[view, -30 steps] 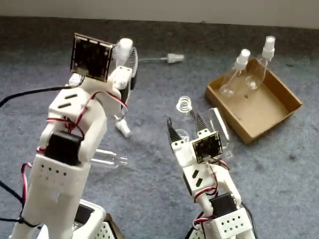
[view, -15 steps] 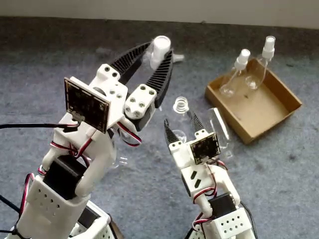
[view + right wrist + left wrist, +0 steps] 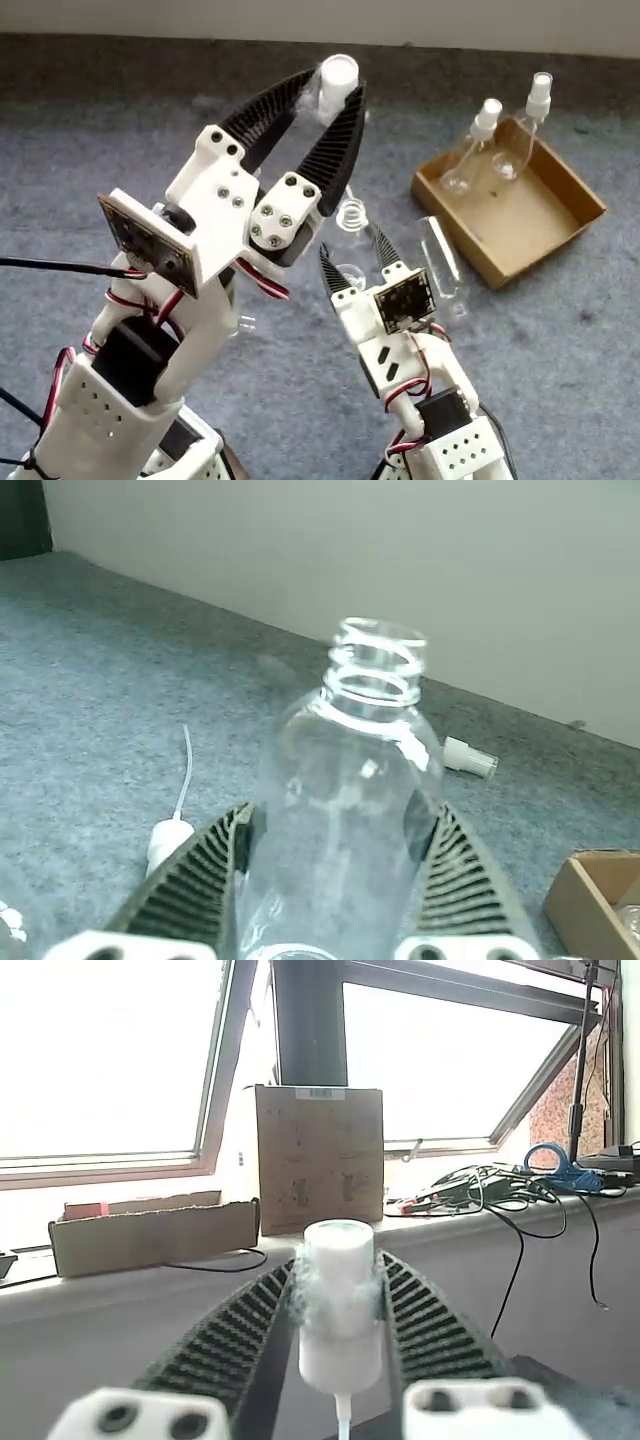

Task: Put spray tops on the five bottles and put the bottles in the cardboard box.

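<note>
Left tool (image 3: 335, 85) is closed onto a spray top (image 3: 338, 72), pinched between both fingers, dip tube hanging below; right tool (image 3: 350, 243) clamps an uncapped bottle (image 3: 350, 214) by its body, neck up, near the centre of the desk (image 3: 560, 330).

Change over the last second: the left arm has lifted from low at 11 o'clock and swung toward 12, carrying the top high; the top now reads at 12 o'clock from the bottle neck in the high view, apart from it, not yet over it; the right tool has nudged the bottle slightly toward 9 o'clock, nearer the left arm.

Judgement: pick-up of the top is done and alignment is beginning; the tube must enter the neck before any pressing down.

Box (image 3: 525, 225) at 2 o'clock holds two capped bottles (image 3: 468, 155); the held bottle looks to be the third of five. A spare bottle (image 3: 440, 258) lies just at 3 o'clock of the right tool; a loose top (image 3: 168, 835) lies on the desk.
</note>
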`<action>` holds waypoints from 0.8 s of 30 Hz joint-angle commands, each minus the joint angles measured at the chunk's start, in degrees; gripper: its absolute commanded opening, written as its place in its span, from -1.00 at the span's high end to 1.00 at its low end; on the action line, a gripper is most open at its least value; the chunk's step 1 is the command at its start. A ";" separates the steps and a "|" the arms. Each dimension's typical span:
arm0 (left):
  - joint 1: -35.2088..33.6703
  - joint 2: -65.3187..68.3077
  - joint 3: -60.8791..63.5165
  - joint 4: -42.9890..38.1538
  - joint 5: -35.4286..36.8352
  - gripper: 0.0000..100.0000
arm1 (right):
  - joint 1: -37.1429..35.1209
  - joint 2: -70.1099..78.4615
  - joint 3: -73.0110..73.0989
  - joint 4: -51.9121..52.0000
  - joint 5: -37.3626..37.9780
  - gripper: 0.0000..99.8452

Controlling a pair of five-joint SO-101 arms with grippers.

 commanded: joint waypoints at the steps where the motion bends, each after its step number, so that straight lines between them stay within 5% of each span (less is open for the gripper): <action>1: 0.92 -0.48 3.30 -5.71 0.44 0.93 | -0.75 -0.84 7.96 -1.63 -0.09 0.86; 6: 0.92 -0.48 9.80 -15.56 0.44 0.93 | -0.66 -0.84 7.96 -1.63 -0.09 0.86; 24: 0.84 -1.19 10.86 -15.30 0.44 0.93 | -0.57 -0.84 7.96 -1.63 -0.09 0.86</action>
